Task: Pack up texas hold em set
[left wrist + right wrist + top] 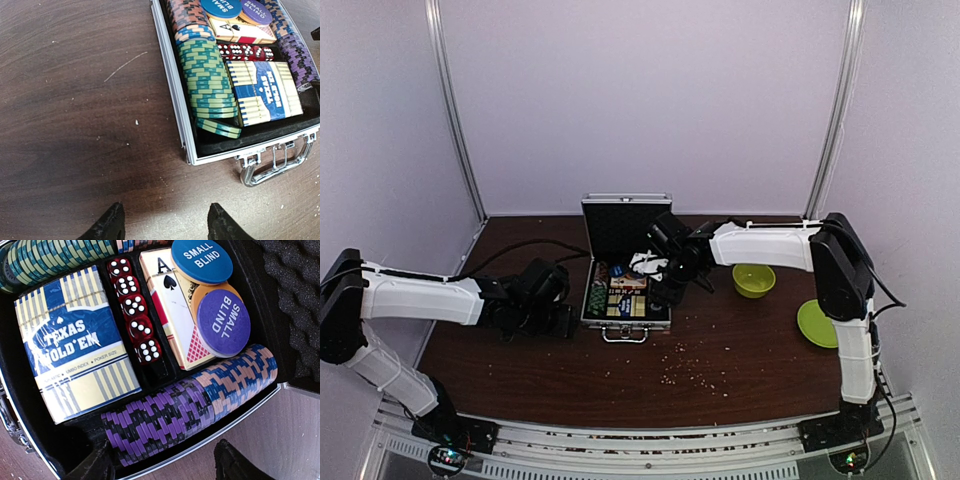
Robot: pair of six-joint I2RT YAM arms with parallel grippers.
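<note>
The silver case point(625, 322) lies open at the table's centre, lid point(625, 226) upright. In the right wrist view it holds the yellow-blue card box point(75, 345), red dice point(134, 307), a card stack point(167, 305) under two "small blind" discs point(222, 322), and a row of purple and blue chips point(160, 420). My right gripper point(162, 467) is open and empty, straddling the case's right rim: one finger inside, one over the table. My left gripper point(165, 227) is open and empty over bare table, left of the case point(186, 135) near its handle point(275, 160). Green chips point(207, 80) fill the front of its left row.
A lime-green bowl point(754, 279) and a flat lime-green plate point(817, 323) sit to the right of the case, under the right arm. Small crumbs point(685, 370) are scattered on the brown table in front of the case. Black foam point(295, 290) lines the lid.
</note>
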